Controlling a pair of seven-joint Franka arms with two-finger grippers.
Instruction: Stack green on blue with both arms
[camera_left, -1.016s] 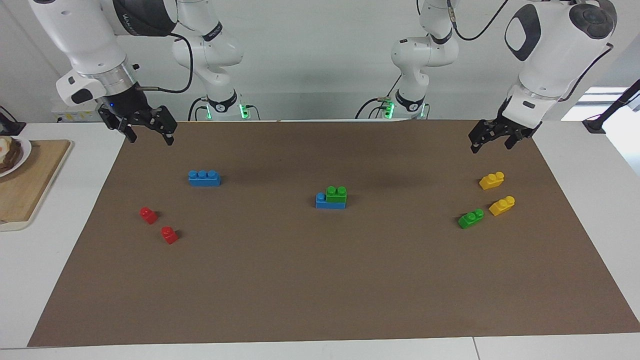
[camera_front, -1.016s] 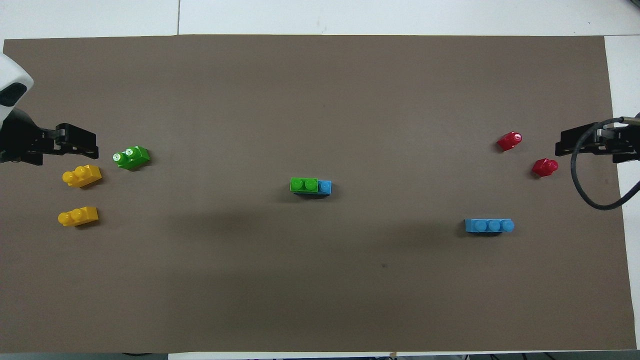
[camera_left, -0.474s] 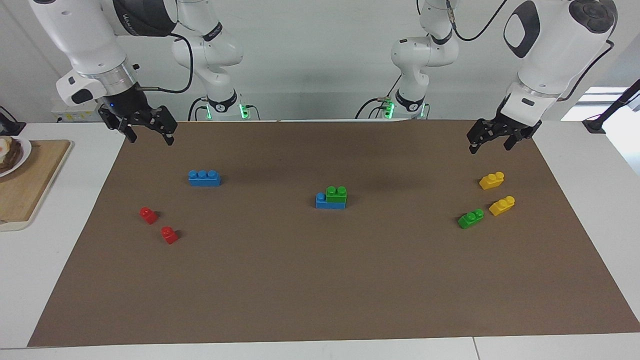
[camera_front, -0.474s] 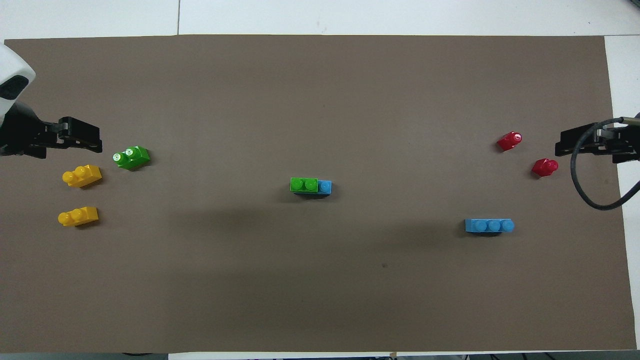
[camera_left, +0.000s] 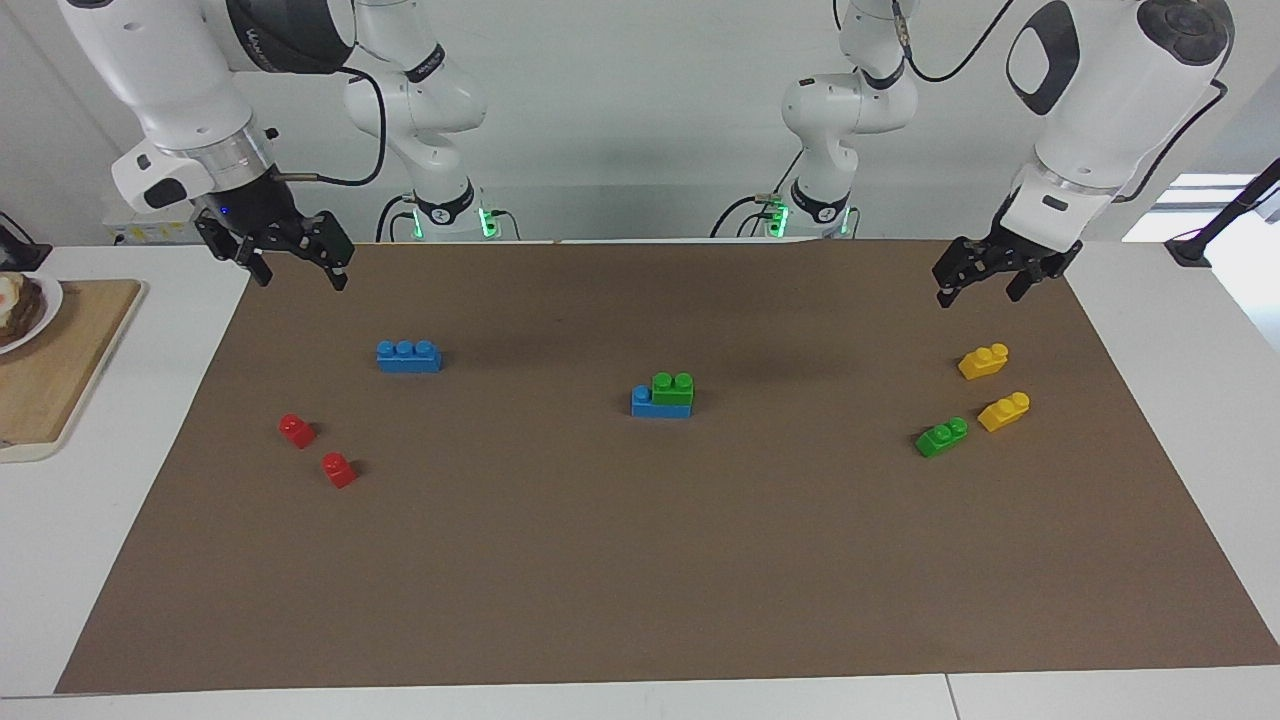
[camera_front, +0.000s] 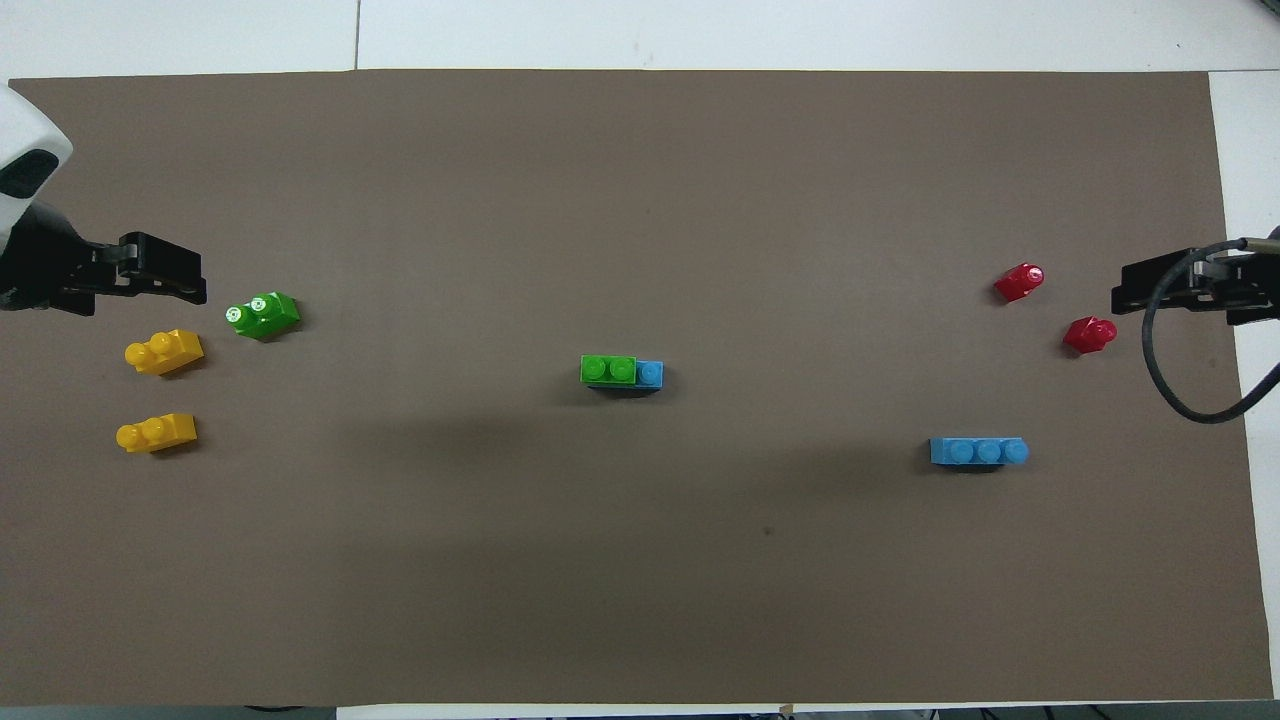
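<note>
A green brick sits stacked on one end of a blue brick at the mat's middle, leaving one blue stud bare. A second green brick lies loose toward the left arm's end. A second blue brick lies loose toward the right arm's end. My left gripper hangs open and empty in the air over the mat's left-arm end, close to the loose green brick in the overhead view. My right gripper hangs open and empty over the mat's right-arm end, apart from the loose blue brick.
Two yellow bricks lie beside the loose green brick. Two red bricks lie farther from the robots than the loose blue one. A wooden board with a plate is off the mat at the right arm's end.
My left gripper has shifted slightly. The right arm and all the bricks have stayed where they were.
</note>
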